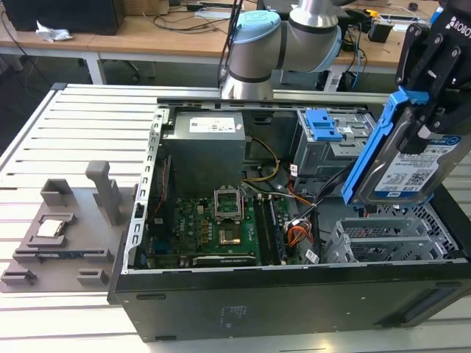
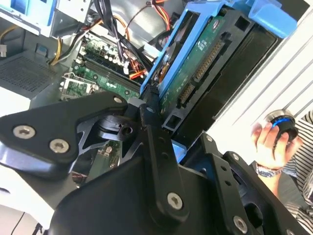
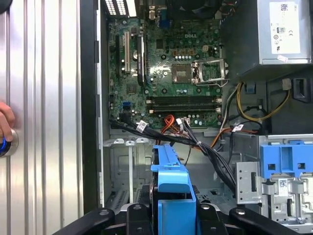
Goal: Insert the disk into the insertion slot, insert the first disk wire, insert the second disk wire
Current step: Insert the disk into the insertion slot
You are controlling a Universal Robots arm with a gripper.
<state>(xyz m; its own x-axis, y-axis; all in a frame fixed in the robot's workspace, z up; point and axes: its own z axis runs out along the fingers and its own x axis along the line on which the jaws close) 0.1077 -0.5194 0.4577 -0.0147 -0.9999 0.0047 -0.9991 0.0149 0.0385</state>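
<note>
the disk [image 1: 409, 175] is held in the air by the gripper [image 1: 422, 123] at the exterior view's right, over the open case [image 1: 257, 309]. the gripper is closed on the upper end of the disk's blue frame. the disk is hung tilted, with its labelled face turned to the exterior camera. the slot [image 1: 386, 237] is seen just below it inside the case, with a gap between the two, so the disk is not yet entered.

in the second wrist view the disk [image 2: 195, 63] is shown from its green underside, and one of the black fingers [image 2: 156, 147] is pressed along its edge. in the first wrist view the blue frame [image 3: 172, 181] is seen end-on above the slot [image 3: 122, 164], and a bundle of cables [image 3: 208, 154] is run across just beside it. a taller cage [image 3: 286, 164] with a blue latch is set next to the slot, and the board [image 3: 166, 63] is laid beyond.

the case is stood on a slatted bench [image 1: 73, 132]. a grey jig [image 1: 66, 220] is placed near the case, at the exterior view's left. a hand [image 2: 266, 142] is rested on a round knob [image 2: 282, 122] with a blue ring, outside the case wall.
</note>
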